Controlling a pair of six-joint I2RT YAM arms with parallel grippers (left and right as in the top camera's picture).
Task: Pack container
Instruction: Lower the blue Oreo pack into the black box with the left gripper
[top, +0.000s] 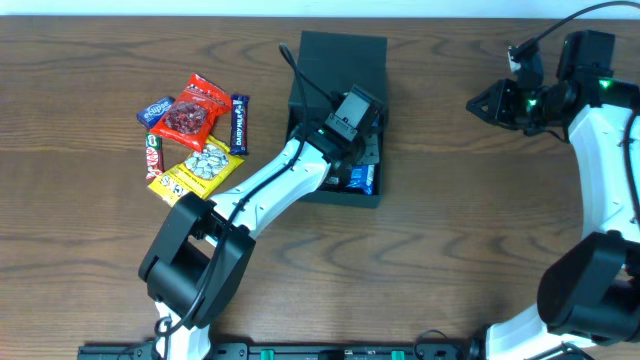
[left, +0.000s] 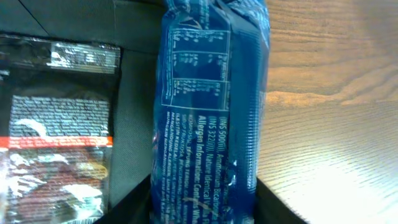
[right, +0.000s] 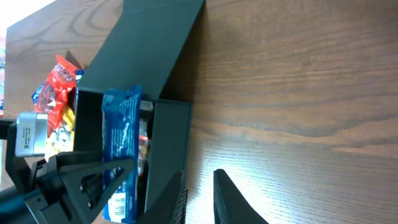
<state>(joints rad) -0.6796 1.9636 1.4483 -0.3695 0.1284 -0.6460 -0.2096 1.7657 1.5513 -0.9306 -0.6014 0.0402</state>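
The box sits near the middle of the worktop, a bit toward 12 o'clock. It is dark, square and shallow, made of dull card. Its lid is flipped open and lies flat at the 12 o'clock side.

Inside the box is a long blue packet. It is shiny and crinkly, with small white writing on it. It stands up near the 3 o'clock wall and pokes over the rim. Beside it lies a dark packet with a shiny top strip and a red stripe.

The left tool reaches down into the box. Its fingers sit on both sides of the blue packet. I cannot tell if it is squeezing the packet or has let go.

The right tool hangs over bare wood at 3 o'clock, well apart from the box. Its fingers have a thin gap between them and nothing in it.

At 9 o'clock from the box is a small pile of snacks. There is a red bag, a yellow bag, a dark blue bar, a small blue packet and a red bar. They touch or overlap.

The worktop is brown wood with long grain lines. There is bare wood between the pile and the box, and between the box and the right tool.
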